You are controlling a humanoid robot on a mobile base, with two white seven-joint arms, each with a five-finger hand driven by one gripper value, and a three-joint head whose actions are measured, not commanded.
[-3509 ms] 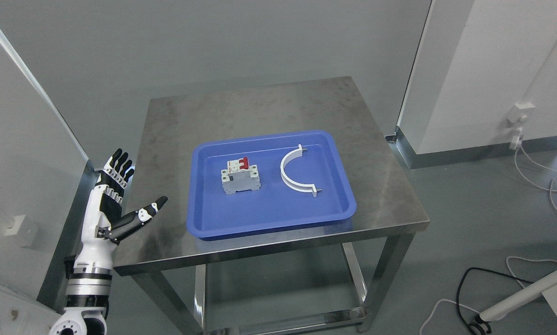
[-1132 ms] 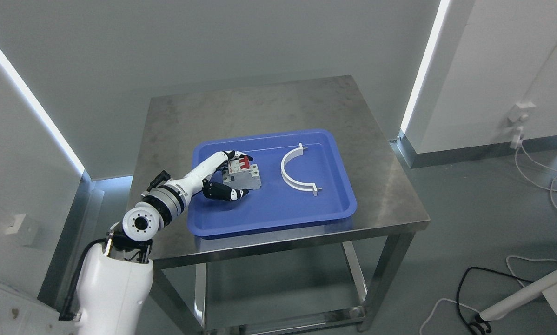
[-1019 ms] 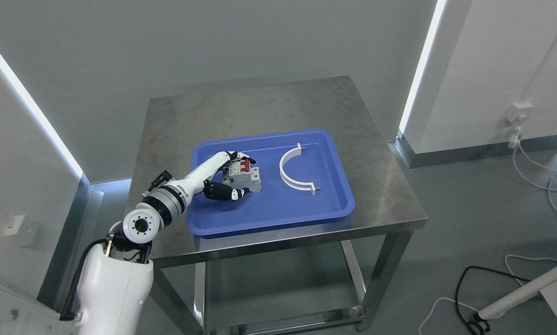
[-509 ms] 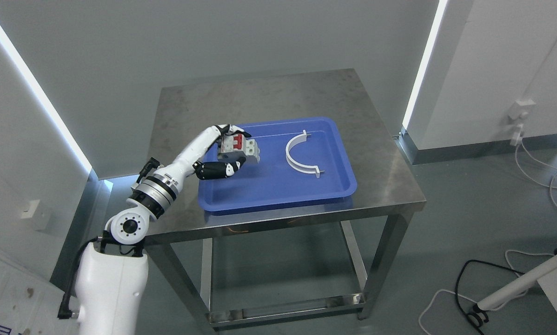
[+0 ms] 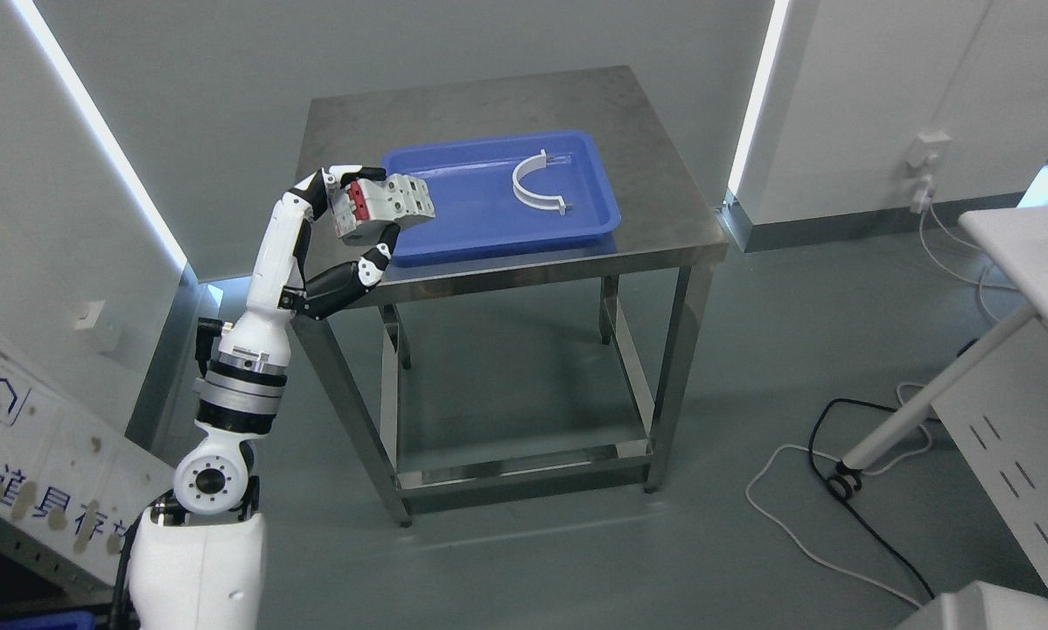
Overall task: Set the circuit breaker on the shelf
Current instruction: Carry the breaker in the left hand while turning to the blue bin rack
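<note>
My left hand [image 5: 349, 219] is raised in front of me, level with the near left corner of the desk [image 5: 655, 219], and its fingers [image 5: 349, 172] are clamped on the circuit breaker [image 5: 382, 206]. The fingers curl over the top of it from the left, while my thumb [image 5: 362, 267], black with white bands, presses up from below. The circuit breaker is lifted clear of the desk and hangs in the air in front of the left end of the blue tray [image 5: 498, 232]; from this view it overlaps the tray's near left corner. It is a grey block tilted on its side, with its red switch levers turned toward my palm.

My left arm comes up from the lower left, white with a silver ring at the wrist, and bends sharply toward the desk.

The blue tray sits on the steel desk, toward its near side. In it lies 1 white curved bracket [image 5: 533, 185], a half ring, in the right half of the tray, well apart from the circuit breaker.

On the floor to the right, black and white cables [image 5: 804, 525] trail around a white stand leg [image 5: 926, 411]. A light surface edge shows at the far right.
</note>
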